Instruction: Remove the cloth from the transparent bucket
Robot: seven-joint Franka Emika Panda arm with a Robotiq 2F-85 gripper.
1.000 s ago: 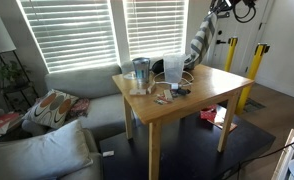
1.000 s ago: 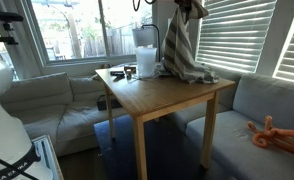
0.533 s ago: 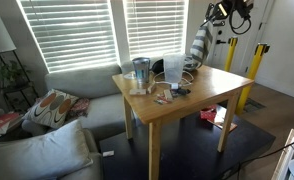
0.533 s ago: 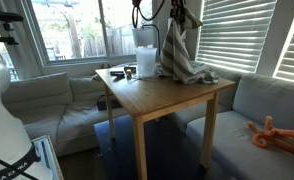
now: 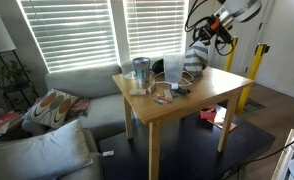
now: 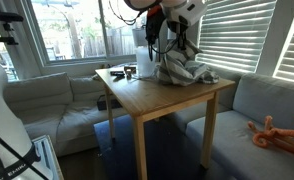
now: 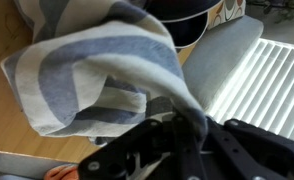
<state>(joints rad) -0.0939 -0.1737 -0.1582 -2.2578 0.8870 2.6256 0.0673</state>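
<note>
The grey-and-white striped cloth (image 5: 195, 58) hangs from my gripper (image 5: 207, 38) down to the wooden table (image 5: 212, 95). It is just beside the transparent bucket (image 5: 172, 68). In an exterior view the cloth (image 6: 185, 70) lies heaped on the tabletop below the gripper (image 6: 177, 38). In the wrist view the cloth (image 7: 97, 70) fills most of the picture, and one fold is pinched between the black jaws (image 7: 192, 125). The gripper is shut on the cloth. None of it is inside the bucket.
A shorter blue-grey clear jar (image 5: 140, 70) stands at the table's far corner next to the bucket. Small dark objects (image 5: 172, 92) lie in front of the bucket. A grey sofa (image 5: 77, 85) runs behind the table, under the blinds. A yellow stand (image 5: 255, 65) is close to the table's side.
The gripper has come down toward the table with the cloth. The cloth, which hung long and straight, now sags into a heap on the tabletop.
</note>
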